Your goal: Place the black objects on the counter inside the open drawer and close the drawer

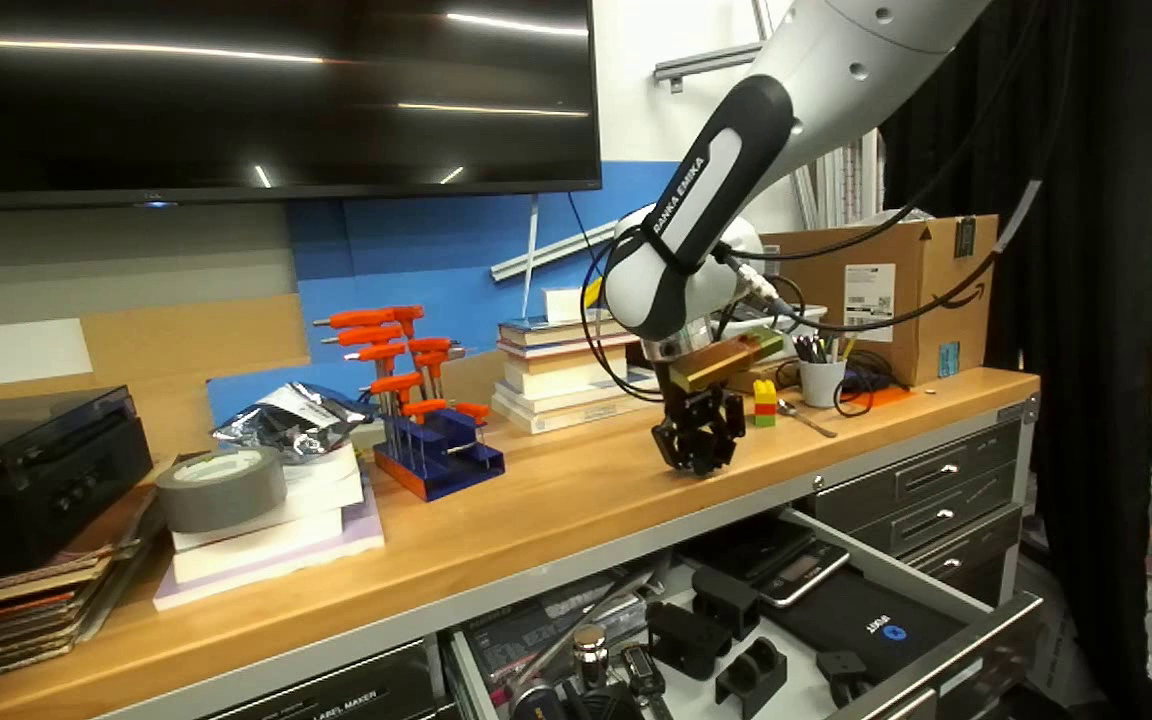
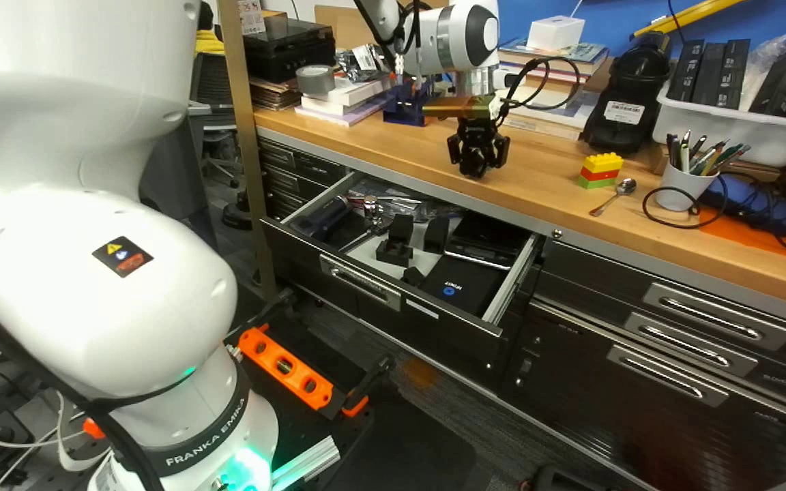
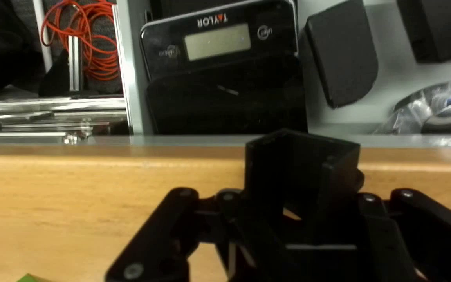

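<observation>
Wooden worktop (image 1: pixel 576 490) lies above and behind the drawer (image 2: pixel 434 324), which is pulled out. Your fingers (image 3: pixel 382 235) are clamped on one black object (image 3: pixel 303 164), from two sides. This piece is over the worktop, higher than the drawer and just behind its visible opening; whether its bottom touches the worktop, I cannot tell. Its long axis is also unclear, because the fingers cover much of it. Therefore I judge that you should carry it out over the drawer, and only after this lower it. You have one arm (image 1: pixel 836 110) for this. Inside the drawer I count three blocky black pieces (image 1: pixel 688 640), one smaller black piece (image 1: pixel 841 672) and one digital scale (image 3: pixel 217 43). Behind the drawer, past its scale side, are one toy brick stack (image 2: pixel 600 172), one spoon (image 2: pixel 626 186) and one pen cup (image 2: pixel 685 185). Closing the drawer, I think, must wait until this piece is inside.
</observation>
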Controlling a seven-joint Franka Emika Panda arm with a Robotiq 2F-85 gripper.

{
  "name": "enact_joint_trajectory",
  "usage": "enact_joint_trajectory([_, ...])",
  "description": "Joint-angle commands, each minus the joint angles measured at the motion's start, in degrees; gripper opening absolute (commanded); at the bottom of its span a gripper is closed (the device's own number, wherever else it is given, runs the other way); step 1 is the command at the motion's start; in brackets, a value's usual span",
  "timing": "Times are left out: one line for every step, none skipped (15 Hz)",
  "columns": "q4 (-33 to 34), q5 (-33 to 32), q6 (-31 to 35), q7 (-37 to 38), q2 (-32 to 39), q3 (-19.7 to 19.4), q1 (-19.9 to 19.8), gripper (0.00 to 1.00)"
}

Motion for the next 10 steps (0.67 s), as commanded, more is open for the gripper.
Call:
enact_joint_trajectory([-14.2,0.0,1.3,-0.3,-11.8,2.3,-0.2,0.15])
enact_joint_trajectory([-17.3,0.5,1.7,-0.5,-14.0,3.2,-0.4,0.15])
enact_joint_trajectory([-20.4,1.0,2.0,-0.6,-16.3,4.0,-0.5,0.15])
enact_joint_trajectory([-23.6,1.6,2.3,-0.8,-18.5,4.8,-0.6,0.14])
enact_joint_trajectory([-26.8,2.6,2.9,-0.9,-20.7,5.6,-0.8,0.15])
enact_joint_trajectory([-29.5,3.9,3.6,-1.3,-22.5,6.4,-1.0,0.15])
enact_joint_trajectory([-32.0,5.1,4.7,-1.1,-24.0,7.1,-0.9,0.16])
enact_joint_trajectory([-34.0,6.3,5.8,-0.9,-25.1,7.8,-0.7,0.15])
enact_joint_trajectory([-35.9,7.9,7.3,-0.9,-26.0,8.5,-0.5,0.16])
enact_joint_trajectory([-37.6,9.5,8.8,-1.2,-26.8,9.2,-0.4,0.15])
